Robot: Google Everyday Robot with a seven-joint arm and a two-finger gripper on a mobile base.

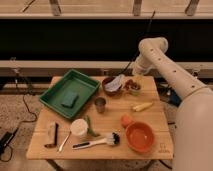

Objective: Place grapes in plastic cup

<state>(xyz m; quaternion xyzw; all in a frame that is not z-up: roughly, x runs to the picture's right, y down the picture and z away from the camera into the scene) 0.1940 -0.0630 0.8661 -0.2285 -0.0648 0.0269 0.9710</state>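
Note:
The grapes [130, 83], a dark red-brown cluster, sit at the mouth of the pale green plastic cup [134, 90], which stands at the back right of the wooden table [107, 117]. My white arm comes in from the right and bends down over that spot. My gripper [133, 77] is directly above the cup and grapes, a little clear of them. It is not touching the grapes.
A dark red bowl [111, 88] holding something white is just left of the cup. A green tray [52, 97] holds a sponge [70, 99]. Also here: a grey metal cup [100, 104], a white round container [78, 127], a yellow banana-like piece [142, 106], an orange bowl [139, 136] and a brush [95, 143].

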